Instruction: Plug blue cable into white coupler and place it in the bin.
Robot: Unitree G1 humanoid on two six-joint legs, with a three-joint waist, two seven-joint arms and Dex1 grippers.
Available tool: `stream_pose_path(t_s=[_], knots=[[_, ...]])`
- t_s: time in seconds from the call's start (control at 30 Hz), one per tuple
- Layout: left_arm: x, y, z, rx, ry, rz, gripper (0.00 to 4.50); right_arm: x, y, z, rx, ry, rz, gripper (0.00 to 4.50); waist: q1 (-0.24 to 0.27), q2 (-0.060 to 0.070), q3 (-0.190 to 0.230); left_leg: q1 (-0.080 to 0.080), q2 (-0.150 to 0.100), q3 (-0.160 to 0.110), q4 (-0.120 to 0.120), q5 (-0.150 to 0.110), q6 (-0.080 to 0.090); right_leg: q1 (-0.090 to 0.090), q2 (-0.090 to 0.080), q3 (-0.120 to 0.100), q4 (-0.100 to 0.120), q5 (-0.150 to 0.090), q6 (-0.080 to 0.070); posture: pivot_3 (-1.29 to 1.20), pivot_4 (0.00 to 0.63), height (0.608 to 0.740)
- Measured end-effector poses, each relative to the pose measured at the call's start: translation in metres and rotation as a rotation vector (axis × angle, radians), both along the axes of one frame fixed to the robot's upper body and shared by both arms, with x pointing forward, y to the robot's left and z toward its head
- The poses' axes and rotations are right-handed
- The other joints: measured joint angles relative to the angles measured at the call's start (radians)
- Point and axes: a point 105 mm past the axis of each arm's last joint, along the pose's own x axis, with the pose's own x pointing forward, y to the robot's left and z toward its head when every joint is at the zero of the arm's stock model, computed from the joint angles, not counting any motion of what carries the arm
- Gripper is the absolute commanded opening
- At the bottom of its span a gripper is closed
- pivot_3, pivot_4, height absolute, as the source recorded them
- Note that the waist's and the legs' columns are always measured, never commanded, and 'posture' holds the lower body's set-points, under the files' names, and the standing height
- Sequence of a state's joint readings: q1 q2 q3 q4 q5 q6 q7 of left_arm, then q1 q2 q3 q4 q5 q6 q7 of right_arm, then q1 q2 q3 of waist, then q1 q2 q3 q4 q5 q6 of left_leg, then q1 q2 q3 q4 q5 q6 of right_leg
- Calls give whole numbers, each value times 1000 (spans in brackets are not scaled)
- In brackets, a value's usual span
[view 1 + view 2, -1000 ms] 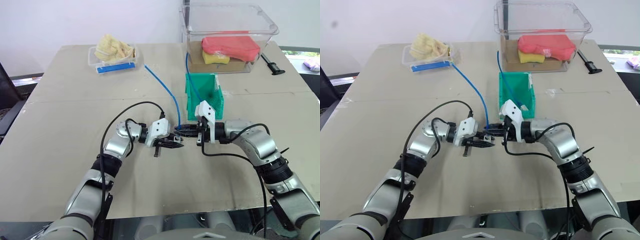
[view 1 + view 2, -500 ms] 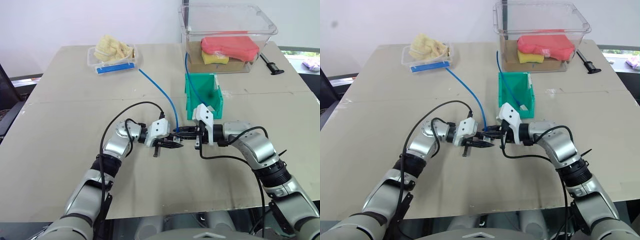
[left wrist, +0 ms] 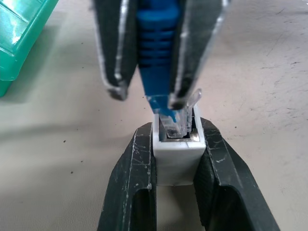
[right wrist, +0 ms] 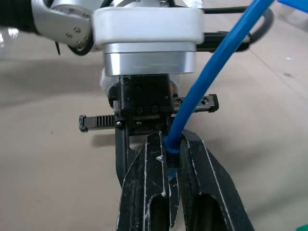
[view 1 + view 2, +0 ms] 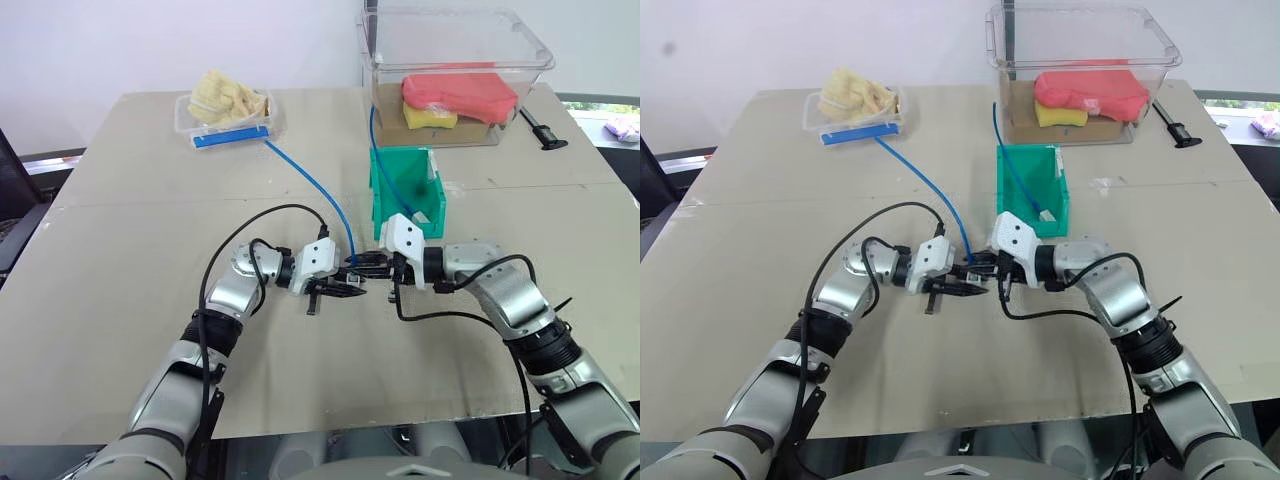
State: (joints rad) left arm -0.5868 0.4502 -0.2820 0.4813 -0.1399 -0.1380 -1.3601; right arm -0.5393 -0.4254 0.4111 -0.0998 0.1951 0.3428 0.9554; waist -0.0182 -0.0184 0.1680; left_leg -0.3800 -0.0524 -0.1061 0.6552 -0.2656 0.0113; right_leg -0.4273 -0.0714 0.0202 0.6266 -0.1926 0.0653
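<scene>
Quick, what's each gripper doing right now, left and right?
Left gripper: shut on the white coupler.
Right gripper: shut on the blue cable, near its plug.

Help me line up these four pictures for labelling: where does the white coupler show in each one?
Left eye view: white coupler at centre, a tiny pale block where the left gripper meets the right gripper.
Right eye view: same meeting point.
Left wrist view: centre, low, clamped between black fingers.
Right wrist view: I cannot make it out.
Shared landmark: the blue cable, whose plug enters the coupler.
</scene>
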Motion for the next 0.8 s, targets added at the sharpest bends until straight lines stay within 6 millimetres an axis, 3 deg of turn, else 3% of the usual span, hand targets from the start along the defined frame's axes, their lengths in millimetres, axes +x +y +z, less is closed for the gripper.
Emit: stream_pose_path(t_s=[0.47, 0.57, 0.63, 0.67, 0.8], knots=[[0, 0, -1, 2, 6, 4, 421, -1, 1, -10, -38, -32, 17, 0, 0, -1, -2, 1, 0, 1, 0, 0, 0, 1, 0, 0, 0, 0, 0, 0, 150, 740], [0, -1, 1, -3, 14, 16, 421, 4, -3, -11, 39, 41, -33, 938, 0, -1, -2, 1, 0, 0, 0, 0, 0, 1, 0, 1, 0, 0, 0, 0, 150, 740], [-1, 0, 4, -18, 24, 35, 421, 9, -11, -10, 116, 105, -104, 1950, 1, -1, -2, 0, 0, 0, 0, 0, 0, 0, 0, 1, 1, 0, 0, 0, 150, 740], [0, 0, 7, -33, 28, 52, 421, 11, -16, -3, 154, 107, -132, 2408, 1, -1, -2, 0, 0, 0, 0, 0, 0, 0, 0, 1, 1, 0, 0, 0, 150, 740], [3, 0, 25, -91, 62, 124, 421, 8, -45, 55, 313, -30, -230, 4317, 6, -1, -2, -2, 1, -1, 1, 0, 0, -1, 0, 0, 0, 0, 0, 0, 150, 740]])
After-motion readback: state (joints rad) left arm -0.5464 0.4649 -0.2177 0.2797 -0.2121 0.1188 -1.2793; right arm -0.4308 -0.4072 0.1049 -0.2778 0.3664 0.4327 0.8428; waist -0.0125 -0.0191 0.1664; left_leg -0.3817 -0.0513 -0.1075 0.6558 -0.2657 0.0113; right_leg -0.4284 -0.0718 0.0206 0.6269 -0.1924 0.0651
